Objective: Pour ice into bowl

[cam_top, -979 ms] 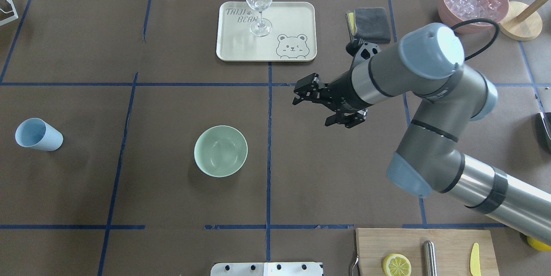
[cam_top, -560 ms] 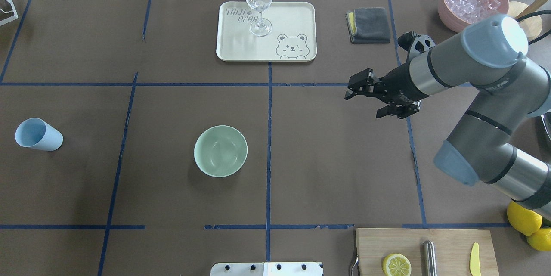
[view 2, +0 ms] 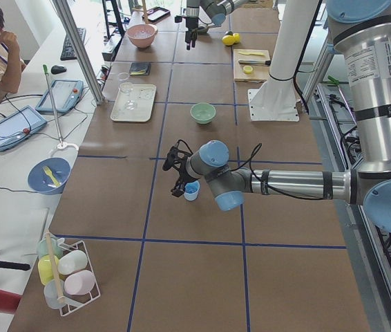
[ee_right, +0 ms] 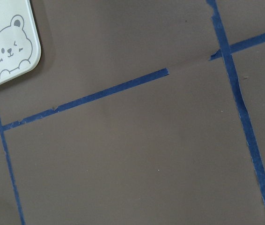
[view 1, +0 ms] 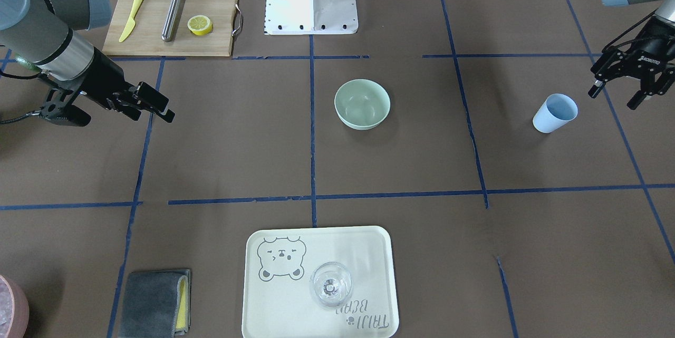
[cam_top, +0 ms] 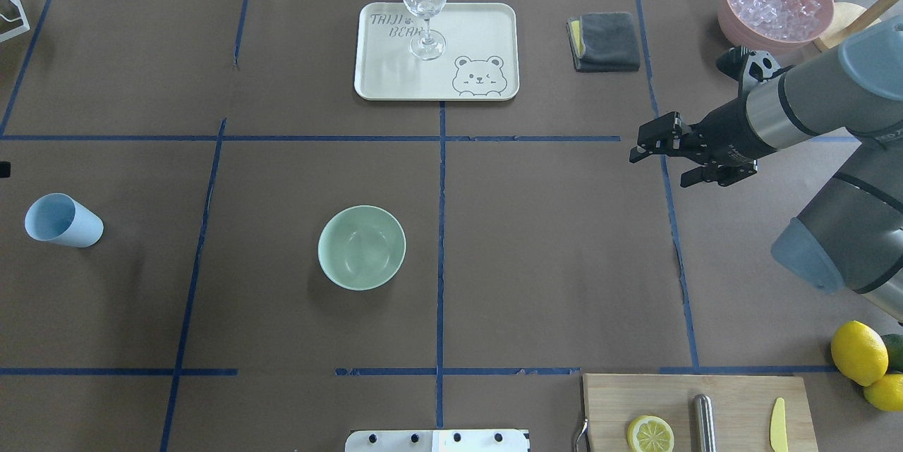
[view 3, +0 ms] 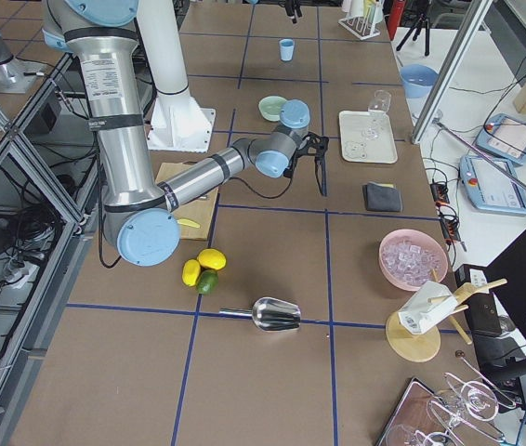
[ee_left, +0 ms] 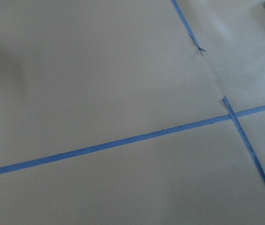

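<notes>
We enter the bowl (cam_top: 362,247): pale mint, upright, near the middle of the desk and a little toward the robot's edge. We make out no certain heap of cubes in it. Ice is legible to us in the pink container. We judge more may sit in the blue cup (cam_top: 63,221), which stands close to the desk's left edge, but the cup's inside is too small to read. The left gripper (view 1: 611,99) has its jaws spread and holds nothing; it is still well above the cup, off to one side and, as far as we can see, not touching it. The right gripper (cam_top: 658,170) is likewise spread and empty, over bare desk toward the right edge and well apart from the bowl. The pink container (cam_top: 730,15) sits in the far right corner, filled with pale cubes. Step in hand, by our reckoning: the left arm's approach to the cup, with pouring not yet begun. Next move, as we judge it: bring the spread jaws around the cup wall, close gently enough not to crush or topple it, and lift it level. Then carry it toward the desk's middle and tilt it only once its lip stands over the bowl.
</notes>
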